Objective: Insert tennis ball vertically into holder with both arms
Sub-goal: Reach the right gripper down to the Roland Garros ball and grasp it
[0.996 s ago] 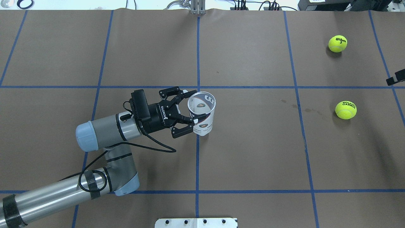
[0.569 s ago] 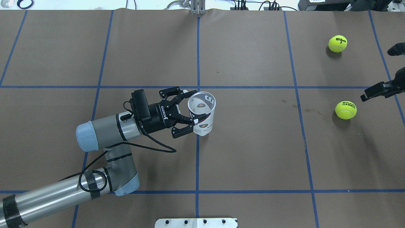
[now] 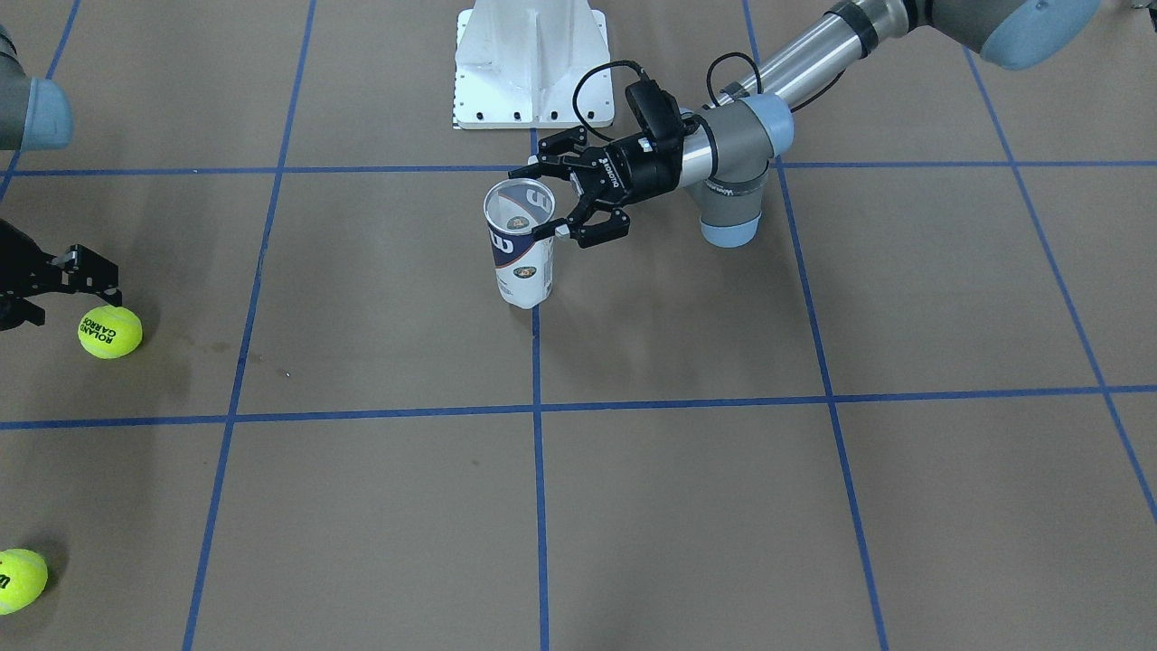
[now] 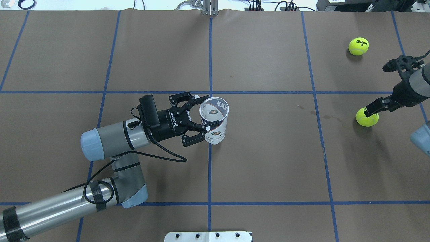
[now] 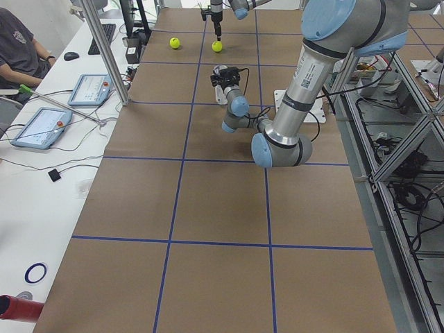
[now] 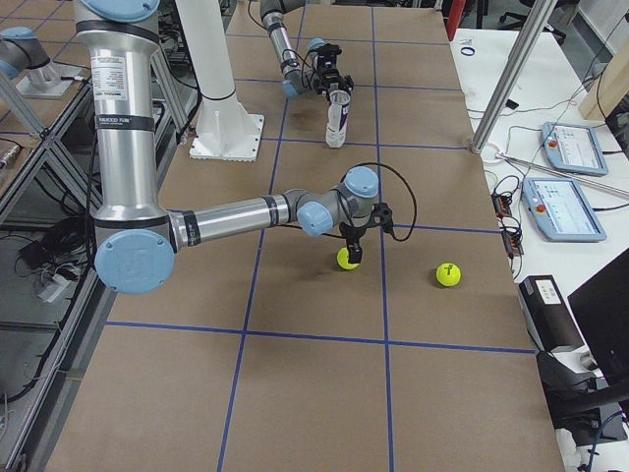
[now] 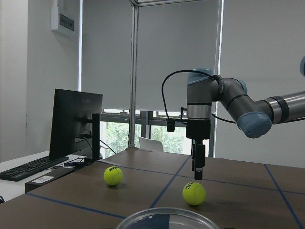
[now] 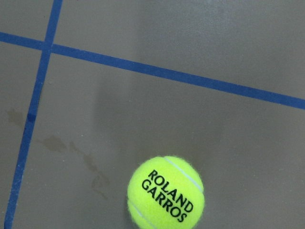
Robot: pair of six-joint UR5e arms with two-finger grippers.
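The can stood up straight near the middle of the table, with its open top facing up. The left gripper was at the can's left side. It was clamped on the can near the top, one finger on each side. Far off to the right, the right gripper pointed down with its fingers wide apart. One finger hung just above a yellow ball that lay on the table. A second ball lay farther back, well apart from the first.
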